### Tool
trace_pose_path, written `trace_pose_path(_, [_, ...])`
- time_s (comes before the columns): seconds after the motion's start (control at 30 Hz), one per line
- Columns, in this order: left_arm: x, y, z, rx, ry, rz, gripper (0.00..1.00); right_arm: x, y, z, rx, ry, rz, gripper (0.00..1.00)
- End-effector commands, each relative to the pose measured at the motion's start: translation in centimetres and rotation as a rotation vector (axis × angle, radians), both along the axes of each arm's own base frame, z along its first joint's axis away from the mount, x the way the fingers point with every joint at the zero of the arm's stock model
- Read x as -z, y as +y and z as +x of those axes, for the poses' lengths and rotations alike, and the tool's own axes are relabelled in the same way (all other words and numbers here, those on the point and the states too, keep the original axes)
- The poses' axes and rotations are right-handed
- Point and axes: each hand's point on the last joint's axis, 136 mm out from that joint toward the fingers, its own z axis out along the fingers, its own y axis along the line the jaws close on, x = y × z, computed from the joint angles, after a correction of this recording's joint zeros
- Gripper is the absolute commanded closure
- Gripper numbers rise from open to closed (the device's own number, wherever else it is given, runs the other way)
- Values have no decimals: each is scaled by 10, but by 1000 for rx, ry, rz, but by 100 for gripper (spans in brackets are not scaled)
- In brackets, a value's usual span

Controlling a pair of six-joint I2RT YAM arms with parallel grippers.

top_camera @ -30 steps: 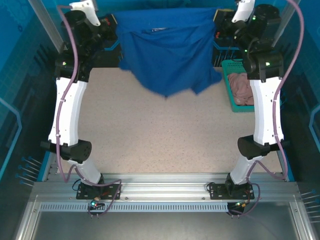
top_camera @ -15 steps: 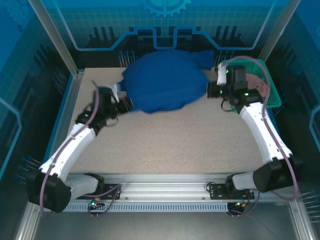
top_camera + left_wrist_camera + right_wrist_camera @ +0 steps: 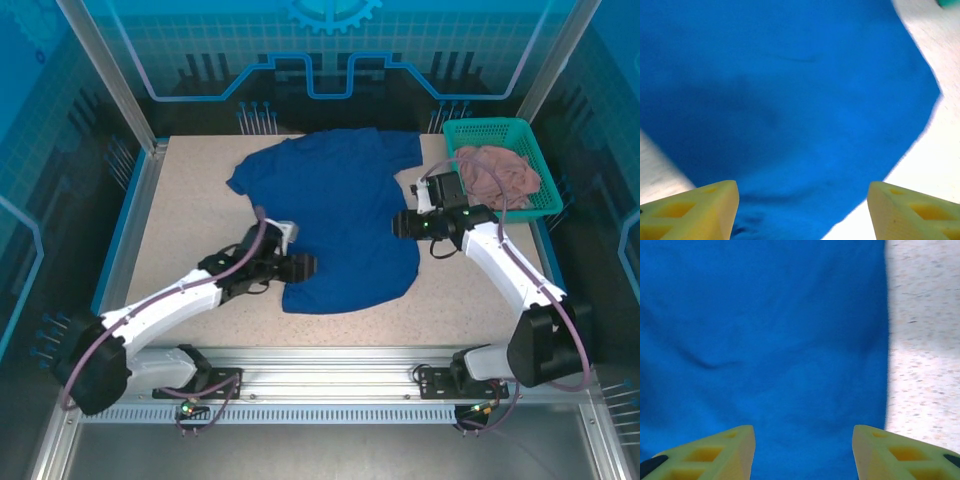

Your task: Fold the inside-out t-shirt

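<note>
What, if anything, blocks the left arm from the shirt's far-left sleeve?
Probably nothing, so yes: the left gripper is open at the t-shirt's near edge, and the sleeve lies flat on bare table.

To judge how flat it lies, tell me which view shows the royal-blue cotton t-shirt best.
Top external: the whole royal-blue cotton t-shirt lies spread out, sleeves and hem visible. Left wrist and right wrist views each show a close patch of its cloth with edges on both sides in the left view, one edge in the right.

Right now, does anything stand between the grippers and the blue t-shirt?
Nothing visible does. The left gripper and the right gripper sit over opposite side edges of the t-shirt, jaws open. The teal basket stands apart, far right.
</note>
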Motion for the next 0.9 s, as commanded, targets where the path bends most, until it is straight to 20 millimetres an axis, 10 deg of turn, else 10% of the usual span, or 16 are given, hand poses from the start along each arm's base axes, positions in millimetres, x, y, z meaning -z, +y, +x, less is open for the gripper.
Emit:
trace_pose_path(0.0, [13, -71, -20, 379, -134, 134, 31, 15, 2, -6, 8, 57, 37, 45])
trace_pose_path(0.23, [66, -131, -48, 716, -135, 288, 36, 13, -21, -5, 78, 43, 100, 45])
trace_pose_path(0.57, [109, -155, -43, 813, -62, 330, 51, 21, -33, -5, 97, 65, 80, 44])
trace_pose_path(0.87, [113, -155, -28, 763, -83, 343, 95, 18, -33, -11, 95, 66, 87, 44])
